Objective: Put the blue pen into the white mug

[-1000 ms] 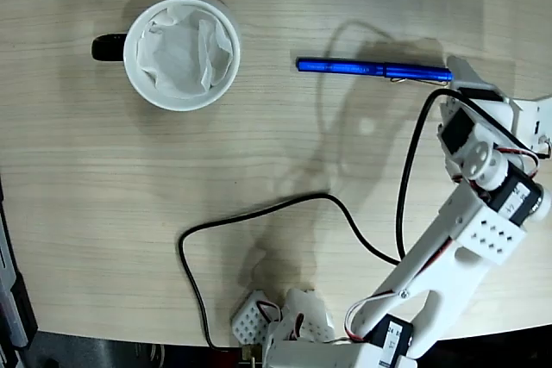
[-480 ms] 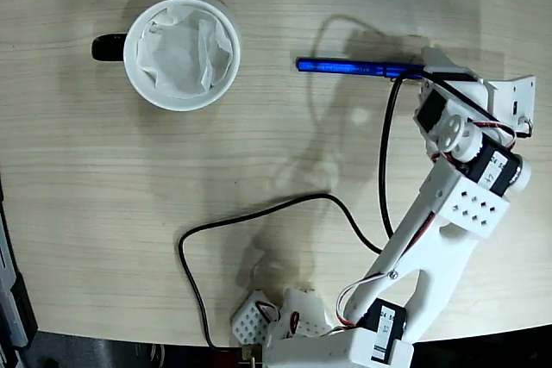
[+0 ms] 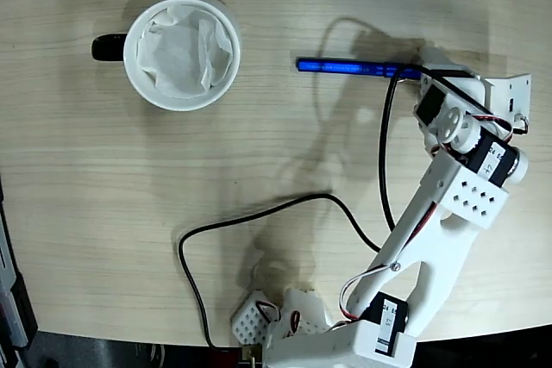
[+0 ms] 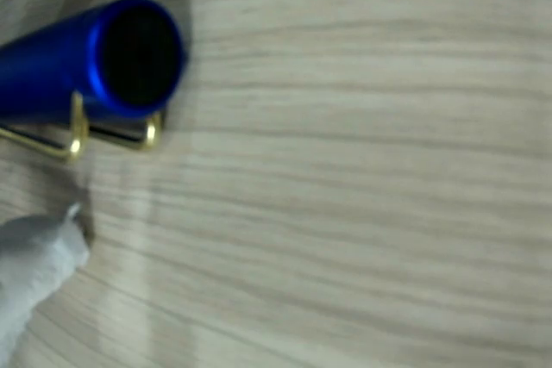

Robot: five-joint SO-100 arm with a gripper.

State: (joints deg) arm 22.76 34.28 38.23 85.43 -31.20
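One finger tip is all the wrist view gives of the gripper: a blurred white finger in the lower left corner, with its partner out of frame, so I cannot tell from either view whether the jaws are spread or pressed together, and nothing shows them pinching anything yet. Just above that finger, touching the table, lies the cap end of the blue pen, its dark round end face turned toward the camera and its wire clip lying against the wood on the side nearest the finger. That clip probably keeps the pen from rolling, which would explain why it rests so squarely. In the fixed view the gripper head sits over this same cap end, hiding it, while the rest of the barrel runs out to the left of the jaws, flat on the wood. Approaching at the end rather than the middle looks like a matter of reach: the arm is stretched far from its base at the bottom edge. A black cable loops from the base across the table and up along the arm, crossing over the pen near its cap end. Farthest from the jaws, well apart to the left beyond the pen's free tip, stands the white mug, upright, lined with crumpled paper, its black handle pointing away from the arm.
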